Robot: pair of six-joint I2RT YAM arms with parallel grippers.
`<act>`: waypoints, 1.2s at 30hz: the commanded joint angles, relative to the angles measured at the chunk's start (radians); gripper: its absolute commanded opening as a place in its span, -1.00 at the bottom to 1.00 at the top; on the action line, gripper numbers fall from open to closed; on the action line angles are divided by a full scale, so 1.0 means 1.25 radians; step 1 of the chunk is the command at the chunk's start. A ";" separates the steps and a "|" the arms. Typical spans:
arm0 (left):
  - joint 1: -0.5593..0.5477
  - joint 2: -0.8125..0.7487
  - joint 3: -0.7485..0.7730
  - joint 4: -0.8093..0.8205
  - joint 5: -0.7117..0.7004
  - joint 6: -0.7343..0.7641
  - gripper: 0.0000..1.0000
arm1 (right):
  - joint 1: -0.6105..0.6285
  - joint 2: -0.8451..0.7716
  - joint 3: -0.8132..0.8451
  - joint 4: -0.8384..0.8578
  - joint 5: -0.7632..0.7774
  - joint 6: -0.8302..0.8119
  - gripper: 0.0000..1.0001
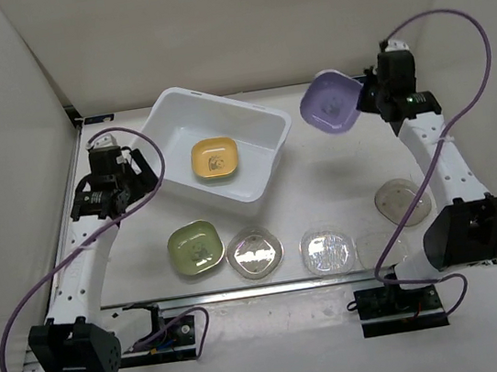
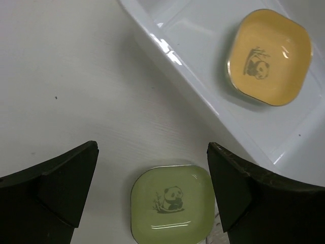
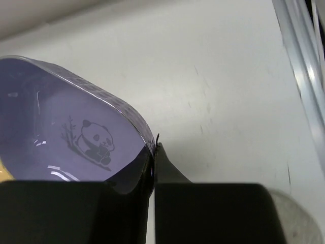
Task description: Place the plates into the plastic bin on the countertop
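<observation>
Overhead: white countertop (image 1: 321, 176), walled at far, left and right edges.

Bin (image 1: 158, 125) toward far-left corner, set askew to the edges. Flat on its floor, yellow plate (image 1: 216, 159) (image 2: 268, 56), panda print up.

Left arm along left edge. Left gripper (image 1: 120, 162) (image 2: 152, 147) just beside bin's left side, fingers spread wide, nothing between them. Below it in wrist view: bare surface, bin rim, green plate (image 2: 172, 203).

Right arm along right edge, reaching toward far edge. Right gripper (image 1: 367, 95) (image 3: 154, 152) pinching the rim of purple plate (image 1: 333, 101) (image 3: 76, 132), jaws pressed tight on it. Purple plate off the surface, tilted, hollow side and panda print facing the wrist camera. Position: just right of bin's far-right corner, beside the bin, not over it.

Row along near edge, left to right, all flat on the surface:
- green plate (image 1: 194, 248)
- left clear plate (image 1: 255, 253), just beside the green one
- right clear plate (image 1: 327, 251), a little apart

Beige plate (image 1: 399, 200) toward right edge, flat, close against the right arm, crossed by the cable.
</observation>
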 commanded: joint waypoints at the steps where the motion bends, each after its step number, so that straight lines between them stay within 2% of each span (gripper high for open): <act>1: 0.052 0.024 -0.020 -0.013 0.043 -0.001 0.98 | 0.090 0.070 0.135 0.042 -0.066 -0.096 -1.00; 6: 0.079 0.024 -0.037 -0.028 0.066 0.008 0.98 | 0.245 0.282 0.405 0.025 -0.201 -0.206 -1.00; 11: 0.106 0.021 -0.063 -0.047 0.097 0.005 0.98 | 0.336 0.535 0.657 -0.009 -0.219 -0.267 -1.00; 14: 0.109 0.026 -0.074 -0.067 0.109 0.009 0.98 | 0.370 0.638 0.731 0.003 -0.245 -0.274 -1.00; 19: 0.114 0.026 -0.072 -0.096 0.122 0.024 0.98 | 0.402 0.710 0.728 0.096 -0.242 -0.256 -1.00; 36: 0.114 0.033 -0.069 -0.136 0.133 0.054 0.98 | 0.427 0.864 0.788 0.136 -0.192 -0.200 -0.93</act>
